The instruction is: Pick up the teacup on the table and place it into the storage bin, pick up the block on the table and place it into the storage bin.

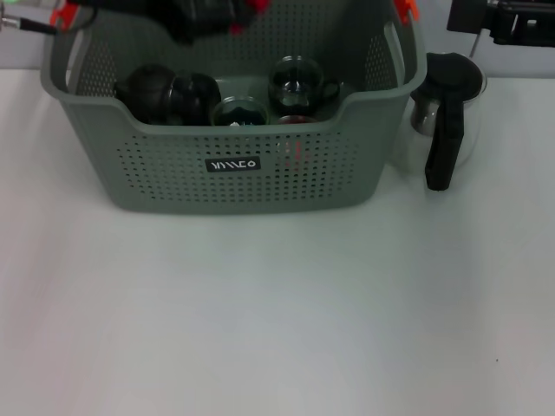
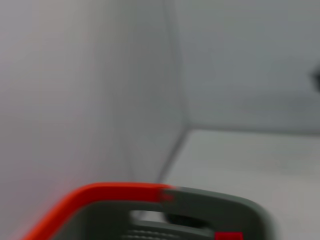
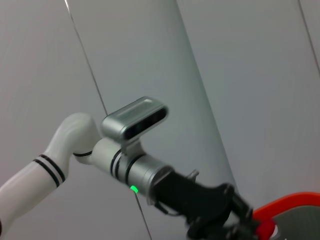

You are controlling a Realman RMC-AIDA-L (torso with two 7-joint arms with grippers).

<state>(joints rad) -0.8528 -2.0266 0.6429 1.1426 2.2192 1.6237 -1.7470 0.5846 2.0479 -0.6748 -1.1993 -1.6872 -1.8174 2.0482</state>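
The grey-green storage bin (image 1: pixel 173 178) stands at the back of the white table. Inside it are dark round teapots (image 1: pixel 165 94), a glass teacup (image 1: pixel 239 113), a second glass vessel (image 1: pixel 297 82) and something red (image 1: pixel 296 120) low behind the front wall; the red block is in my left gripper. My left gripper (image 1: pixel 206 19) is a dark shape over the bin's far side. In the right wrist view it hangs at the end of the white left arm (image 3: pixel 75 137), beside the bin's orange-red handle (image 3: pixel 292 202). My right arm (image 1: pixel 507 19) is parked at the top right.
A glass carafe with a black handle (image 1: pixel 444 130) stands on the table just right of the bin. The left wrist view shows the bin's orange-red handle clip (image 2: pixel 110 192) and grey rim (image 2: pixel 225 202) against a grey wall. The white table (image 1: pixel 277 312) stretches in front of the bin.
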